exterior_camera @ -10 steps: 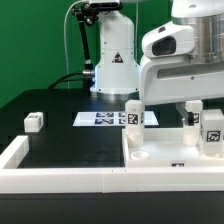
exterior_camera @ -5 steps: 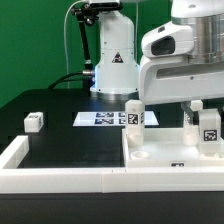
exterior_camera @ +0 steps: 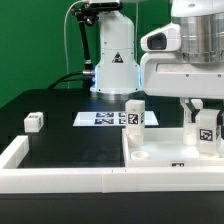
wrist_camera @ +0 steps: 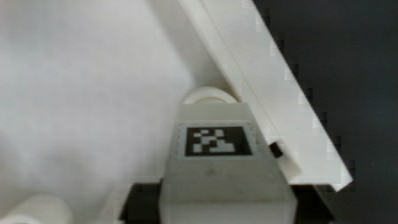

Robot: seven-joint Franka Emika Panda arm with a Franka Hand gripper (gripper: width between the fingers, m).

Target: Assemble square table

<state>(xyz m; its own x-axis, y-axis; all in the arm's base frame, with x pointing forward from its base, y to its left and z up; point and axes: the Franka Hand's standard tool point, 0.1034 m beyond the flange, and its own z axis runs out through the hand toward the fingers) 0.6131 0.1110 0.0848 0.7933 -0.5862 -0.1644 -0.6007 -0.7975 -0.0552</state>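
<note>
Gripper: the two-finger gripper (exterior_camera: 206,113) pinched a small white tagged leg (exterior_camera: 208,131), held upright.
Leg: stood by a corner recess (wrist_camera: 210,97) of the white plastic square slab (exterior_camera: 160,150).
Slab: lay on the exterior view's right, beside the long white rail (exterior_camera: 60,180).

A plain, flat green wall (exterior_camera: 35,40) fills the whole backdrop behind the hand (exterior_camera: 207,122). It is evenly lit, with no hard shadows on it. Below the hand a matte black desk (exterior_camera: 70,140) stretches away toward the exterior view's left. A long white plastic rail (exterior_camera: 60,182) borders the desk's near edge, in front of the hand. The thin flat white marker board (exterior_camera: 100,119) lies on the desk, to the exterior view's left of the hand.
</note>
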